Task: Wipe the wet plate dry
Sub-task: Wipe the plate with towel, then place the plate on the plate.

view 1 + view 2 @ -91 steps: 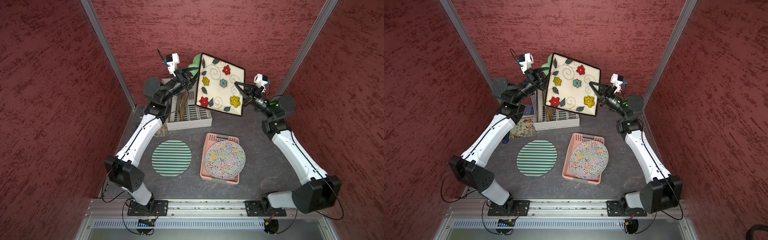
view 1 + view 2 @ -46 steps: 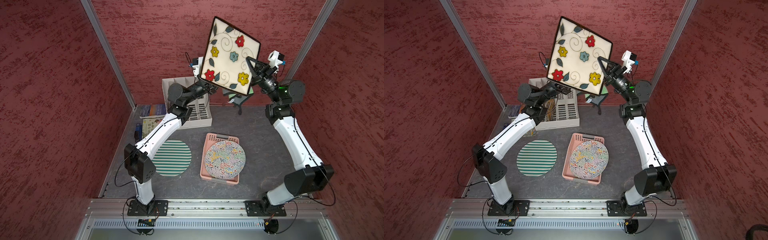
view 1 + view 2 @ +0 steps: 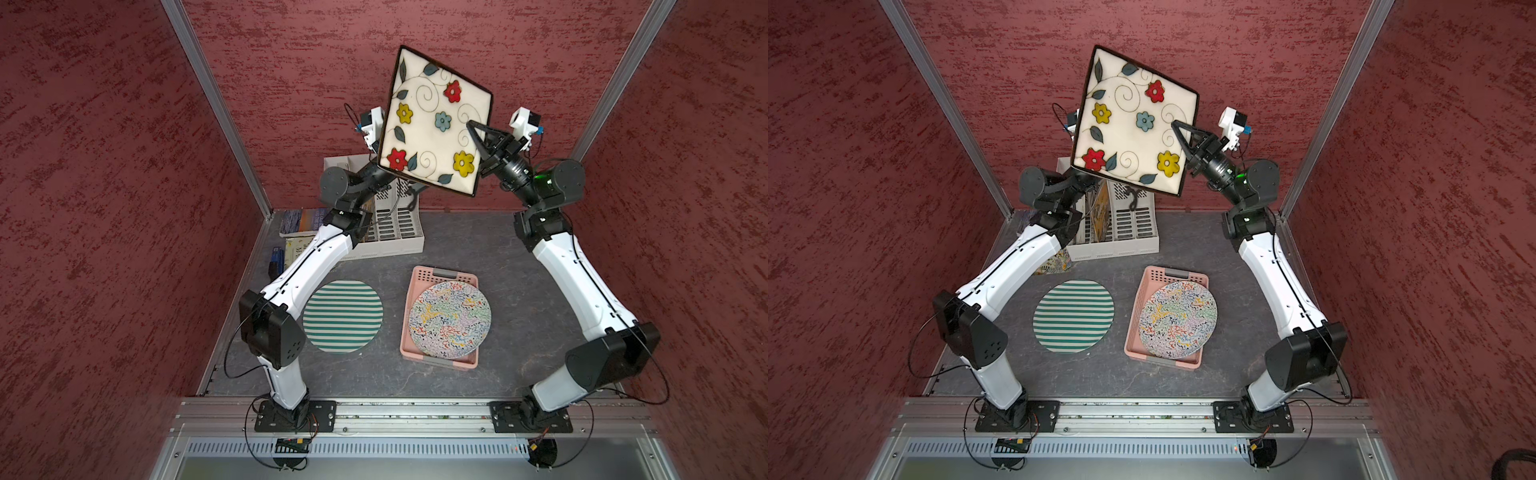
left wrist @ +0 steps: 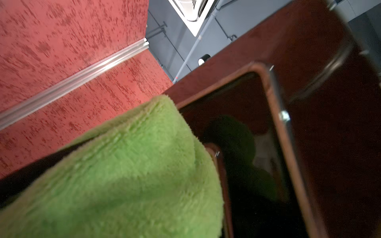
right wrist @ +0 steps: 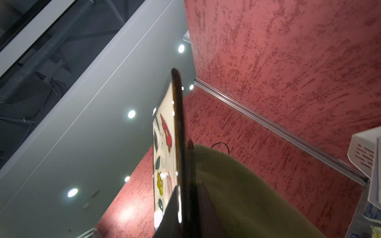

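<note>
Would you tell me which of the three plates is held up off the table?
The square flowered plate; the striped plate and squiggly plate lie below.

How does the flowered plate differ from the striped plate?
The flowered plate is square; the striped plate is round. The flowered plate is gripped by the right tool, tilted in the air; the striped plate lies flat on the table. Both are patterned plates.

Plate point(image 3: 432, 124) w/ glossy glaze, fluffy green cloth point(image 4: 123, 175), rough-textured walls point(image 3: 104, 166) & matt plastic tray point(image 3: 428, 275).
</note>
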Robot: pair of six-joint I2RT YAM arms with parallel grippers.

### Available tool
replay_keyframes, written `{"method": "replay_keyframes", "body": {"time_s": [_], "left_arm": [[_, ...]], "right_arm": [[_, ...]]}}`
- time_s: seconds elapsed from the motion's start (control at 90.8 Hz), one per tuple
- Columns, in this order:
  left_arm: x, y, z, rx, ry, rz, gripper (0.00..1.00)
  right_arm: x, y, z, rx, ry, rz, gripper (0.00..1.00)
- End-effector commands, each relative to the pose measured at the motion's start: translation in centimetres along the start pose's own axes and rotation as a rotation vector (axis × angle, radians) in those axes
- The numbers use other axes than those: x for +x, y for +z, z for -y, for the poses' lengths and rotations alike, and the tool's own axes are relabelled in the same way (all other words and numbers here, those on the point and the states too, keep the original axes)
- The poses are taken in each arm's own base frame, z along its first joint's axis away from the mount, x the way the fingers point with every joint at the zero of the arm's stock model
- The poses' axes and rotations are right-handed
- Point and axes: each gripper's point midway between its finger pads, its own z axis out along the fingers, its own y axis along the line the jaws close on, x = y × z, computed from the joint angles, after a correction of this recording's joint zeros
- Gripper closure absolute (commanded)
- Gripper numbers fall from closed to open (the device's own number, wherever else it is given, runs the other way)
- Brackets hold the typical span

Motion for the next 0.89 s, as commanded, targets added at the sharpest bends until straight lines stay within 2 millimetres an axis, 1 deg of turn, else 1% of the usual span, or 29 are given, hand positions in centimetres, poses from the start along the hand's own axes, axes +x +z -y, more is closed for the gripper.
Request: {"method": "replay_keyframes", "body": {"time_s": [0.0,0.011,0.022,0.033,0.066,0.077,0.088,0.099,0.154,0.176,0.209,0.22,0.242,0.264,0.32,0.353,0.364,0.386,0.419,0.474,0.496,0.507,0.573,0.595,0.617,0.639,0.694,0.76,0.881], "left_arm": [[3.1,-1.2,4.0,0.082,0.048,-0.078,1.0],[3.1,-1.5,4.0,0.074,0.053,-0.075,1.0],[3.0,-1.9,3.6,0.058,0.051,-0.071,1.0],[3.0,-2.3,4.1,0.052,0.057,-0.067,1.0],[2.9,-3.6,4.0,0.01,0.076,-0.051,1.0],[2.9,-4.1,4.2,-0.001,0.087,-0.045,1.0],[2.9,-4.5,4.5,-0.011,0.097,-0.04,1.0],[2.8,-5.0,4.4,-0.031,0.105,-0.033,1.0],[2.2,-7.8,3.7,-0.148,0.148,0.001,1.0],[1.8,-8.9,3.4,-0.199,0.163,0.018,1.0],[1.3,-10.6,4.0,-0.263,0.215,0.039,1.0],[1.3,-11.2,3.3,-0.311,0.211,0.042,1.0],[1.1,-12.2,3.8,-0.358,0.239,0.052,1.0],[0.8,-13.4,3.5,-0.426,0.26,0.064,1.0],[0.2,-15.8,3.8,-0.571,0.331,0.087,1.0],[-0.2,-17.0,3.8,-0.658,0.378,0.095,1.0],[-0.3,-17.4,3.7,-0.689,0.392,0.095,1.0],[-0.6,-18.2,3.6,-0.747,0.418,0.104,1.0],[-1.0,-19.2,3.5,-0.832,0.438,0.111,1.0],[-1.3,-20.5,3.2,-0.942,0.476,0.101,1.0],[-1.5,-20.6,3.3,-0.962,0.485,0.097,1.0],[-1.5,-20.6,3.3,-0.971,0.493,0.093,1.0],[-1.8,-20.6,4.0,-0.99,0.531,0.084,1.0],[-1.9,-20.5,4.3,-0.988,0.542,0.087,1.0],[-2.2,-20.4,4.6,-0.989,0.551,0.094,1.0],[-2.4,-20.4,4.9,-0.99,0.56,0.101,1.0],[-2.7,-20.4,5.3,-1.0,0.572,0.113,1.0],[-2.9,-20.7,5.1,-1.03,0.571,0.114,1.0],[-3.5,-22.4,4.3,-1.119,0.555,0.153,1.0]], "right_arm": [[-6.0,-1.4,0.5,0.032,-0.052,0.193,1.0],[-6.5,-1.7,0.8,0.043,-0.054,0.209,1.0],[-6.8,-2.0,0.7,0.048,-0.058,0.219,1.0],[-7.1,-2.3,0.9,0.055,-0.06,0.227,1.0],[-7.6,-2.8,1.1,0.068,-0.067,0.241,1.0],[-7.9,-3.3,1.3,0.082,-0.073,0.25,1.0],[-7.9,-3.3,1.3,0.082,-0.073,0.25,1.0],[-8.1,-3.7,1.8,0.103,-0.078,0.254,1.0],[-7.9,-4.7,2.5,0.151,-0.101,0.253,1.0],[-7.6,-5.1,2.8,0.174,-0.107,0.247,1.0],[-6.9,-5.5,3.6,0.212,-0.117,0.232,1.0],[-6.6,-5.7,3.8,0.224,-0.116,0.225,1.0],[-5.9,-5.9,4.6,0.25,-0.109,0.208,1.0],[-5.3,-6.2,5.2,0.271,-0.102,0.191,1.0],[-3.4,-6.7,7.3,0.315,-0.069,0.14,1.0],[-1.9,-6.8,9.0,0.342,-0.044,0.101,1.0],[-1.3,-6.9,8.7,0.34,-0.047,0.09,1.0],[-0.1,-6.8,8.9,0.347,-0.044,0.06,1.0],[1.7,-6.8,9.7,0.369,-0.042,0.013,1.0],[5.8,-6.2,11.0,0.401,-0.036,-0.096,1.0],[7.6,-5.9,11.4,0.408,-0.041,-0.145,1.0],[7.8,-6.0,11.8,0.42,-0.048,-0.158,1.0],[13.0,-5.4,13.1,0.431,-0.058,-0.318,1.0],[14.5,-5.2,13.3,0.427,-0.066,-0.367,1.0],[16.2,-5.2,14.5,0.438,-0.052,-0.423,1.0],[17.8,-5.1,15.0,0.433,-0.058,-0.473,1.0],[20.8,-4.9,16.3,0.435,-0.085,-0.57,1.0],[24.3,-4.6,17.5,0.444,-0.112,-0.66,1.0],[29.4,-3.5,20.7,0.468,-0.146,-0.774,1.0]]}}
